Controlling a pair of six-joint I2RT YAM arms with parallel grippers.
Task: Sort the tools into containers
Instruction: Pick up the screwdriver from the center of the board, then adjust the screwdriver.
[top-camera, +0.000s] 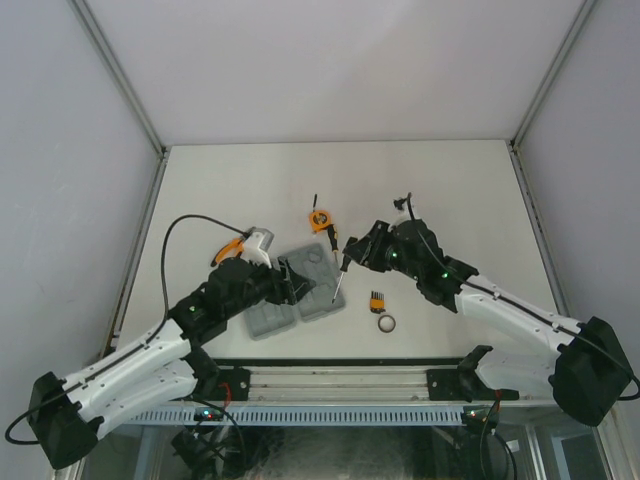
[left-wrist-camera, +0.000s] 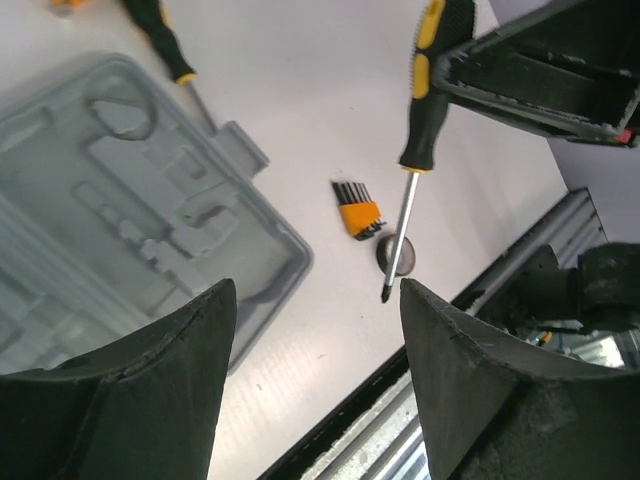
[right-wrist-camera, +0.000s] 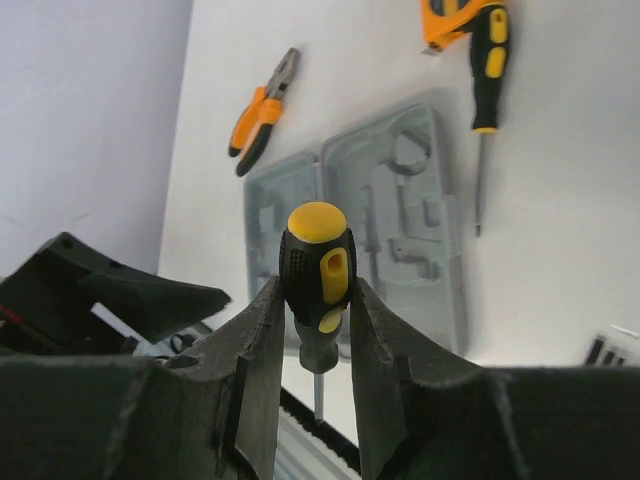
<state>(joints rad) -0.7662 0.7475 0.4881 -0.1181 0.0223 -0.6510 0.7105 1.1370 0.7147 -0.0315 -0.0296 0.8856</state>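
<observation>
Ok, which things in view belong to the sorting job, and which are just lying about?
Job: grey case, pliers, tape measure, bit set, ring, loose screwdriver, held screwdriver in the right tool.
Just there: left arm's black cable, front rail; no stray loose item visible.

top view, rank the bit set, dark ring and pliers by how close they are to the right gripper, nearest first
Measured from the right gripper, its jaws shut on a screwdriver:
1. bit set, just toward the arm bases.
2. dark ring, beyond the bit set, nearer the table's near edge.
3. pliers, far left, past the grey case.
</observation>
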